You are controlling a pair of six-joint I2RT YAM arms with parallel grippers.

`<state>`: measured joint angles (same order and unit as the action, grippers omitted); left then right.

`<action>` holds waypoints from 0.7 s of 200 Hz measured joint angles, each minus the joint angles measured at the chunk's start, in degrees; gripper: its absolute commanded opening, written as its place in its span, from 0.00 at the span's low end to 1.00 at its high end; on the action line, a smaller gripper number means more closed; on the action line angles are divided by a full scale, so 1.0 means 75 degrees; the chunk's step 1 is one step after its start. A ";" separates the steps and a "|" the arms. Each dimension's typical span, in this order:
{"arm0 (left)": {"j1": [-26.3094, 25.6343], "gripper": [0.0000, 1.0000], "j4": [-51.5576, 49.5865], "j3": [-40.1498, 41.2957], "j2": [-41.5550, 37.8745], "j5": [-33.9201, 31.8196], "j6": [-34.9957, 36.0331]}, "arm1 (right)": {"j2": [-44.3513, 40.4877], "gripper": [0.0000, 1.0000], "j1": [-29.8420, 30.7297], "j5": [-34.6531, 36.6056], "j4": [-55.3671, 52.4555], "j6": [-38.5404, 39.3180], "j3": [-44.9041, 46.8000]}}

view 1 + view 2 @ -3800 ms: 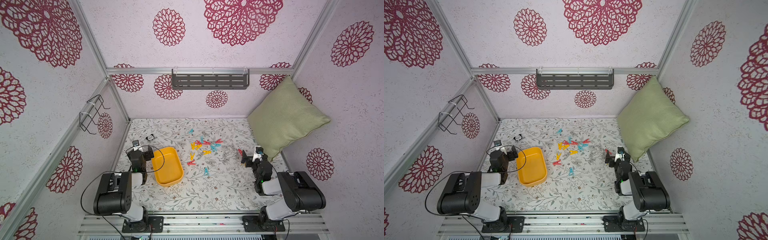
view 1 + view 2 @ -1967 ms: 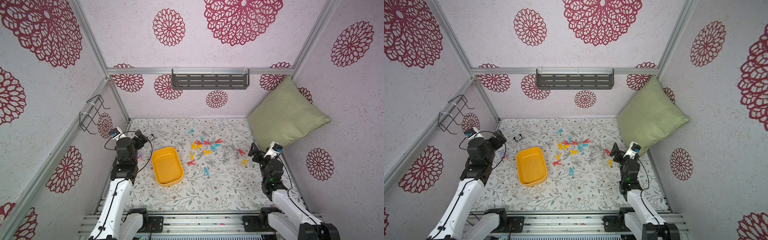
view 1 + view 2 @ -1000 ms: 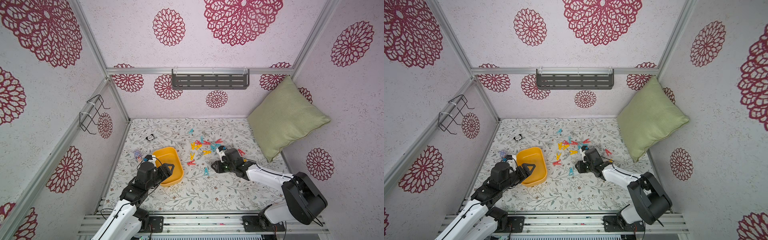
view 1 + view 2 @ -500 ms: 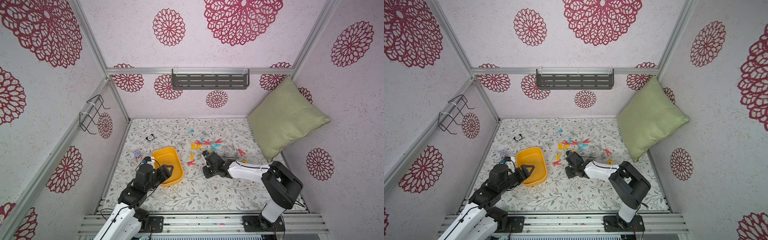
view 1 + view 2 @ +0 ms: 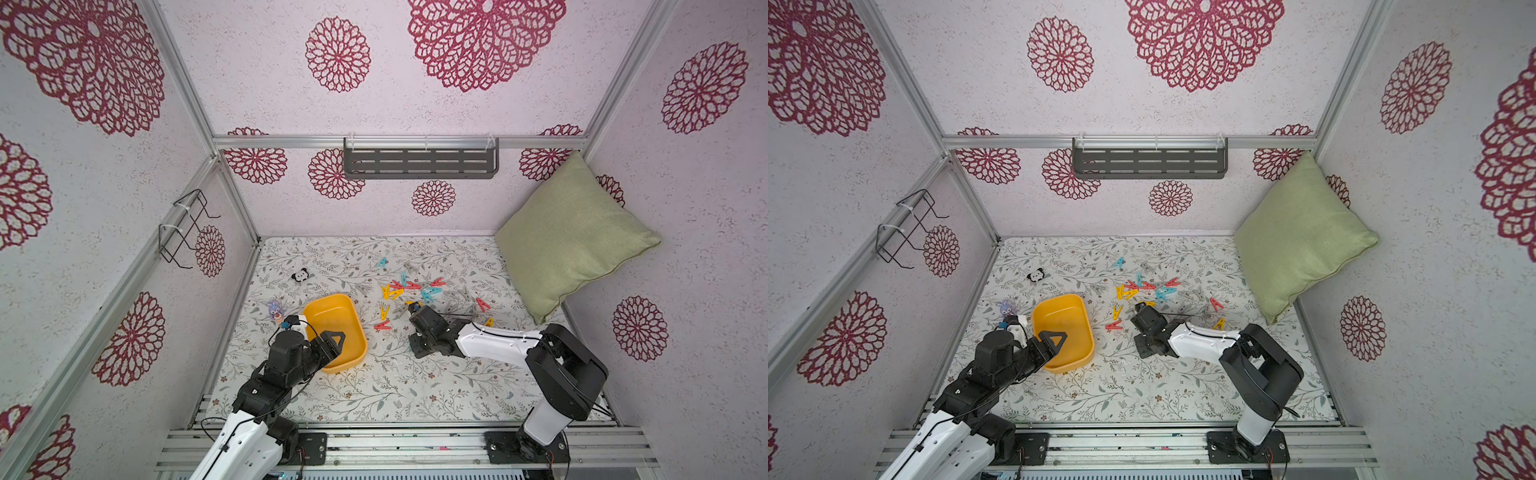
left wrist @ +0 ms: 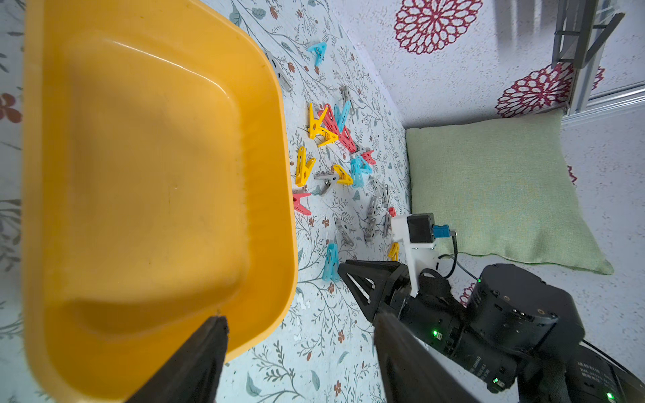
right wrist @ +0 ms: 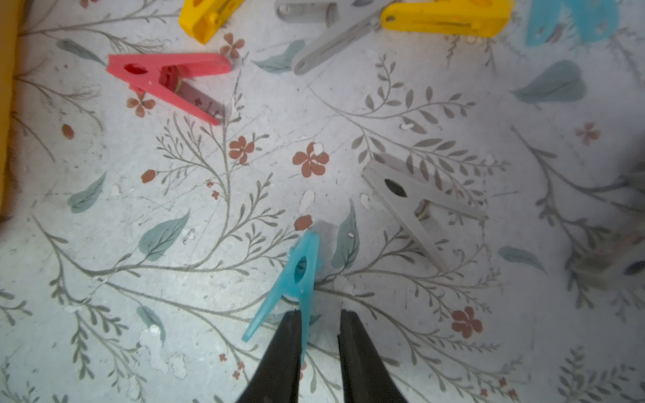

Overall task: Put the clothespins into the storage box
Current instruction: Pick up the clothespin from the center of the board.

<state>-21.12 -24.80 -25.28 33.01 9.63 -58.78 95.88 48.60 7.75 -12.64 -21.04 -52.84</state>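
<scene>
The storage box (image 5: pixel 332 311) (image 5: pixel 1059 316) (image 6: pixel 139 174) is a shallow yellow tub on the floral floor, and nothing shows inside it. Several clothespins (image 5: pixel 415 286) (image 5: pixel 1148 286) (image 6: pixel 335 146) in yellow, red, teal and grey lie scattered to its right. My left gripper (image 5: pixel 332 345) (image 6: pixel 300 328) is open, one finger over the tub's near corner and the other outside it. My right gripper (image 5: pixel 415 349) (image 7: pixel 318 314) is low over the floor with its jaws narrow. One leg of a teal clothespin (image 7: pixel 300 268) lies between them against one finger, and a gap shows on the other side.
A red peg (image 7: pixel 157 76) and a grey peg (image 7: pixel 412 199) lie close to the right gripper. A panda toy (image 5: pixel 300 275) and a purple figure (image 5: pixel 274 309) sit left of the tub. A green pillow (image 5: pixel 569 237) leans in the right corner. A grey shelf (image 5: pixel 419 162) hangs on the back wall.
The right arm swung left from beside the pillow to the teal peg, and its jaws have narrowed. The left arm rose a little and moved over the tub's near corner and has since stayed there.
</scene>
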 measured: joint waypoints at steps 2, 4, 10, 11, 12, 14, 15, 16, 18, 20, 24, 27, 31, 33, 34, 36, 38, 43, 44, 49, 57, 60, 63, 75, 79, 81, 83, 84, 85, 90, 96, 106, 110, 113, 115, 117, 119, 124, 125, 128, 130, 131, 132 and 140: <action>0.0000 0.74 0.0000 0.0000 -0.0003 0.0000 0.0000 | 0.0000 0.23 0.0000 0.0000 0.0000 -0.0006 0.0000; 0.0000 0.74 0.0000 0.0000 -0.0003 0.0003 0.0000 | 0.0000 0.23 0.0000 0.0000 0.0000 0.0003 0.0000; 0.0000 0.74 0.0000 0.0000 -0.0009 0.0003 -0.0003 | 0.0000 0.23 0.0000 -0.0003 0.0003 0.0009 0.0000; 0.0000 0.74 0.0000 0.0000 -0.0012 0.0003 -0.0006 | 0.0000 0.22 0.0000 -0.0006 0.0003 0.0012 0.0000; 0.0000 0.74 -0.0003 0.0000 -0.0015 0.0003 -0.0006 | 0.0000 0.22 0.0000 -0.0006 0.0003 0.0012 0.0000; 0.0000 0.74 0.0000 0.0000 -0.0020 0.0000 -0.0006 | 0.0000 0.22 0.0000 -0.0006 0.0003 0.0012 0.0000; 0.0000 0.74 0.0000 0.0000 -0.0023 0.0000 -0.0009 | 0.0000 0.22 0.0000 -0.0006 0.0003 0.0012 0.0000; 0.0000 0.74 -0.0003 0.0000 -0.0023 0.0000 -0.0009 | 0.0000 0.22 0.0000 -0.0006 0.0003 0.0009 0.0000; 0.0000 0.74 -0.0003 0.0000 -0.0026 0.0000 -0.0012 | 0.0000 0.21 0.0000 -0.0009 0.0003 0.0015 0.0000; 0.0000 0.73 -0.0003 0.0000 -0.0026 0.0003 -0.0012 | 0.0000 0.21 0.0000 -0.0009 0.0003 0.0012 0.0000; 0.0000 0.74 0.0000 0.0000 -0.0041 0.0000 -0.0020 | 0.0000 0.21 0.0000 -0.0012 0.0006 0.0017 0.0000; 0.0000 0.74 -0.0003 0.0000 -0.0052 0.0003 -0.0032 | 0.0000 0.20 0.0000 -0.0017 0.0009 0.0020 0.0000; 0.0000 0.74 -0.0003 0.0000 -0.0064 0.0000 -0.0032 | 0.0003 0.20 0.0000 -0.0026 0.0015 0.0023 0.0000; 0.0000 0.74 -0.0003 0.0000 -0.0067 0.0000 -0.0035 | 0.0003 0.20 0.0000 -0.0029 0.0017 0.0035 0.0000; 0.0000 0.74 -0.0003 0.0000 -0.0067 0.0000 -0.0035 | 0.0003 0.20 0.0000 -0.0032 0.0017 0.0035 0.0000; 0.0000 0.74 -0.0003 0.0000 -0.0070 0.0000 -0.0038 | 0.0003 0.20 0.0000 -0.0032 0.0020 0.0029 0.0000; 0.0000 0.74 -0.0006 0.0000 -0.0073 0.0000 -0.0041 | 0.0003 0.20 0.0000 -0.0035 0.0020 0.0041 0.0000; 0.0000 0.74 -0.0003 0.0000 -0.0096 0.0000 -0.0052 | 0.0006 0.20 0.0000 -0.0041 0.0026 0.0052 0.0000; 0.0000 0.74 -0.0006 0.0000 -0.0099 0.0000 -0.0052 | 0.0006 0.20 0.0000 -0.0044 0.0029 0.0052 0.0000; 0.0000 0.74 -0.0009 0.0000 -0.0111 0.0000 -0.0055 | 0.0009 0.20 0.0000 -0.0055 0.0038 0.0061 0.0000; 0.0000 0.74 -0.0015 0.0000 -0.0128 0.0000 -0.0058 | 0.0020 0.20 0.0000 -0.0061 0.0058 0.0064 0.0000; 0.0000 0.74 -0.0017 0.0000 -0.0134 0.0000 -0.0058 | 0.0029 0.20 0.0000 -0.0064 0.0058 0.0064 0.0000; 0.0000 0.74 -0.0020 0.0000 -0.0140 -0.0003 -0.0058 | 0.0032 0.20 0.0000 -0.0064 0.0067 0.0064 0.0000; 0.0000 0.74 -0.0044 0.0000 -0.0160 -0.0003 -0.0058 | 0.0058 0.21 0.0000 -0.0064 0.0108 0.0064 0.0000; 0.0000 0.74 -0.0050 0.0000 -0.0163 -0.0006 -0.0058 | 0.0064 0.21 0.0000 -0.0067 0.0125 0.0064 0.0000; 0.0000 0.74 -0.0052 0.0000 -0.0163 -0.0003 -0.0061 | 0.0067 0.21 0.0000 -0.0067 0.0131 0.0067 0.0000; 0.0000 0.74 -0.0055 0.0000 -0.0163 -0.0003 -0.0064 | 0.0067 0.22 0.0000 -0.0067 0.0134 0.0064 0.0000; 0.0000 0.74 -0.0055 0.0000 -0.0163 -0.0003 -0.0064 | 0.0070 0.22 0.0000 -0.0067 0.0137 0.0064 0.0000; 0.0000 0.74 -0.0055 0.0000 -0.0163 -0.0006 -0.0064 | 0.0070 0.22 0.0000 -0.0067 0.0140 0.0064 0.0000; 0.0000 0.74 -0.0058 0.0000 -0.0163 -0.0003 -0.0064 | 0.0076 0.22 0.0000 -0.0067 0.0157 0.0064 0.0000; 0.0000 0.74 -0.0061 0.0000 -0.0163 -0.0003 -0.0067 | 0.0090 0.22 0.0000 -0.0073 0.0178 0.0067 0.0003; 0.0000 0.74 -0.0061 0.0000 -0.0163 -0.0003 -0.0082 | 0.0117 0.22 0.0000 -0.0087 0.0227 0.0064 0.0000; 0.0000 0.74 -0.0061 0.0000 -0.0163 -0.0003 -0.0082 | 0.0125 0.22 0.0000 -0.0090 0.0251 0.0064 0.0003; 0.0000 0.74 -0.0061 0.0000 -0.0163 -0.0003 -0.0085 | 0.0134 0.22 0.0000 -0.0096 0.0265 0.0064 0.0003; 0.0000 0.74 -0.0064 0.0000 -0.0163 -0.0003 -0.0085 | 0.0143 0.22 0.0000 -0.0096 0.0274 0.0064 0.0000; 0.0000 0.74 -0.0064 0.0000 -0.0163 -0.0006 -0.0085 | 0.0146 0.22 0.0000 -0.0099 0.0289 0.0064 0.0000; 0.0000 0.74 -0.0064 0.0000 -0.0163 -0.0006 -0.0087 | 0.0152 0.22 0.0000 -0.0102 0.0300 0.0064 0.0000; 0.0000 0.74 -0.0067 0.0000 -0.0163 -0.0006 -0.0087 | 0.0166 0.22 0.0003 -0.0117 0.0321 0.0064 0.0000; 0.0000 0.74 -0.0064 0.0000 -0.0163 -0.0006 -0.0087 | 0.0169 0.22 0.0003 -0.0117 0.0323 0.0064 0.0003; 0.0000 0.74 -0.0064 0.0000 -0.0163 -0.0006 -0.0090 | 0.0178 0.22 0.0006 -0.0122 0.0332 0.0064 0.0003; 0.0000 0.74 -0.0067 0.0000 -0.0163 -0.0006 -0.0090 | 0.0184 0.22 0.0009 -0.0122 0.0338 0.0064 0.0000; 0.0000 0.74 -0.0067 0.0000 -0.0163 -0.0006 -0.0090 | 0.0189 0.22 0.0009 -0.0125 0.0341 0.0064 0.0000; 0.0000 0.74 -0.0067 0.0000 -0.0163 -0.0006 -0.0090 | 0.0189 0.23 0.0009 -0.0125 0.0341 0.0064 0.0000; 0.0000 0.74 -0.0073 0.0000 -0.0163 -0.0006 -0.0096 | 0.0216 0.23 0.0020 -0.0143 0.0347 0.0064 0.0006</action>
<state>-21.12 -25.34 -25.28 31.79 9.58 -59.51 97.49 48.75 6.68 -10.04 -20.56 -52.80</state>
